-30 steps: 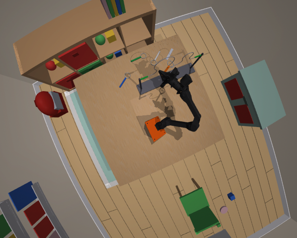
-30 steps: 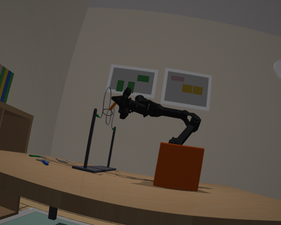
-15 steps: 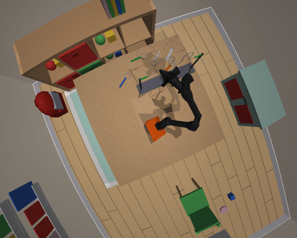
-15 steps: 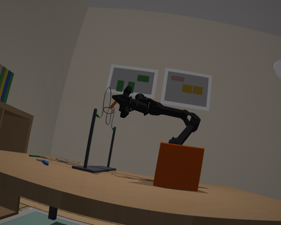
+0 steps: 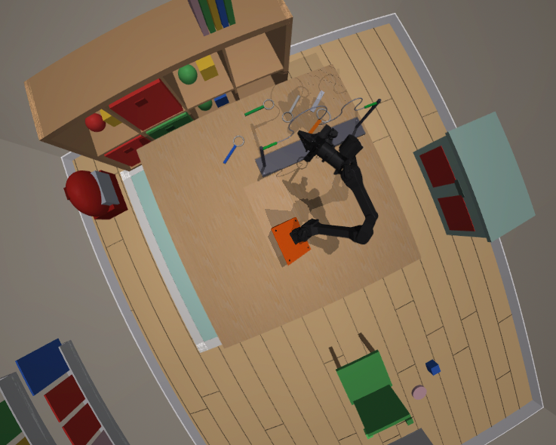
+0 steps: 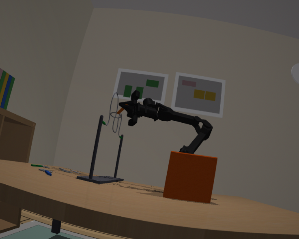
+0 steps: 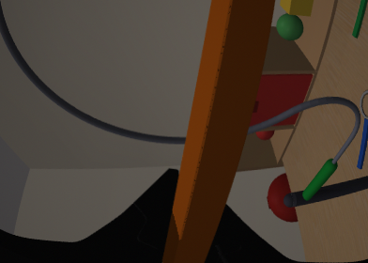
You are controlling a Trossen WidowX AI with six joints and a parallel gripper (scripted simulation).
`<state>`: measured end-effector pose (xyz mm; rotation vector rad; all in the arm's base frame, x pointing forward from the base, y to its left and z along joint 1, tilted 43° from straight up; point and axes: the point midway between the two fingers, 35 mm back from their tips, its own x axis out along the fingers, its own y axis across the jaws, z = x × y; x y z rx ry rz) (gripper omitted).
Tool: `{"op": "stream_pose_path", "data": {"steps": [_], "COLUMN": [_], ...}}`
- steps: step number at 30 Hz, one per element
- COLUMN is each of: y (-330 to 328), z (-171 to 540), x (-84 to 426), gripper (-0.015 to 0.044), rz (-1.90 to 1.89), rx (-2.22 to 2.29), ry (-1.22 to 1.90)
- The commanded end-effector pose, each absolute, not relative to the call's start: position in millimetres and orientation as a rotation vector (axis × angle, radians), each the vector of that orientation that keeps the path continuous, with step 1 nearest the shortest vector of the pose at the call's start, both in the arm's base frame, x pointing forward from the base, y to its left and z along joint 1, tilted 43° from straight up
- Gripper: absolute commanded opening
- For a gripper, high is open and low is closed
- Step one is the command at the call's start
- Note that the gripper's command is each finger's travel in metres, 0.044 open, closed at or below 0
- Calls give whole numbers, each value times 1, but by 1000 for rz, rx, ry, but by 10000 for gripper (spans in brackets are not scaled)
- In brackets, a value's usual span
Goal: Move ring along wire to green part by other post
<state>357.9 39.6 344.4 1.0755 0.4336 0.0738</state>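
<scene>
My gripper (image 5: 306, 136) (image 6: 125, 105) (image 7: 180, 179) is shut on the orange handle (image 5: 314, 126) (image 6: 120, 110) (image 7: 221, 104). The thin grey ring (image 5: 317, 116) (image 6: 113, 116) is at the handle's far end, beside the grey wire (image 6: 110, 104) (image 7: 155, 140) between the posts; the wrist view does not show it. Whether the wire runs through the ring, or touches it, is too fine to tell. One green part (image 5: 268, 145) (image 6: 103, 122) (image 7: 320, 180) is at the left post (image 5: 262, 160) (image 6: 95, 149). The other green part (image 5: 370, 105) (image 6: 121, 137) is at the right post (image 5: 367, 114) (image 6: 118, 156).
The posts stand on a dark base plate (image 5: 282, 155) (image 6: 100, 179). Loose rings with a green handle (image 5: 254, 111) and a blue handle (image 5: 229, 154) (image 6: 48, 172) lie on the table (image 5: 206, 229), with grey ones behind. The arm stands on an orange block (image 5: 287, 251) (image 6: 190, 177).
</scene>
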Motion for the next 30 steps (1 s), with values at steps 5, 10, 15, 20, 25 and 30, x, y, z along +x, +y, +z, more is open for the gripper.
{"op": "stream_pose_path", "data": {"steps": [5, 10, 15, 20, 25, 30], "y": [39, 37, 36, 34, 32, 30], "z": [343, 341, 339, 337, 335, 333], "x": [358, 358, 358, 357, 357, 357], "gripper": [-150, -150, -150, -150, -150, -150], "rz": [48, 30, 12, -6, -24, -42], "rx": [975, 914, 854, 794, 733, 673], "ry": [439, 444, 449, 454, 458, 462]}}
